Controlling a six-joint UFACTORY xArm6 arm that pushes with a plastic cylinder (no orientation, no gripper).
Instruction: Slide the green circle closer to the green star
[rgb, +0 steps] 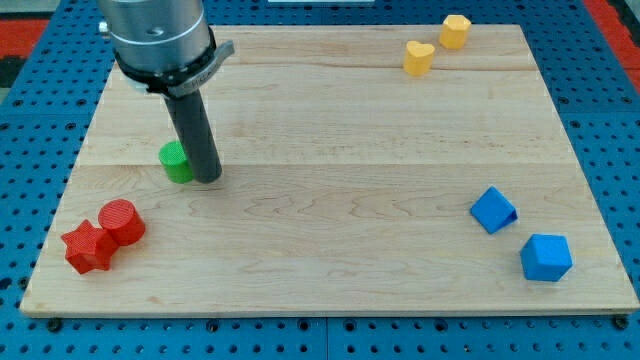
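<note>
Toward the view's left, on the upper half of the board, my tip sits on the wood with the green circle pressed against its left side; the dark rod hides part of that block, but I see most of its rounded green shape. I have no jaws to open or close on this rig, just the straight matte rod hanging from a grey metal collar, and it holds nothing; it only touches the green block sideways. I cannot find the green star from this camera.

Down at the view's bottom left, a red star and a red cylinder lie touching each other, both with ribbed, layered surfaces. At the view's top right, a yellow heart sits near a yellow hexagonal block, slightly apart. Near the right edge, a blue cube-like block is tilted, and a blue cube rests just below and right of it.

The wooden board is pale, with visible grain and plank seams, on a blue perforated base.
</note>
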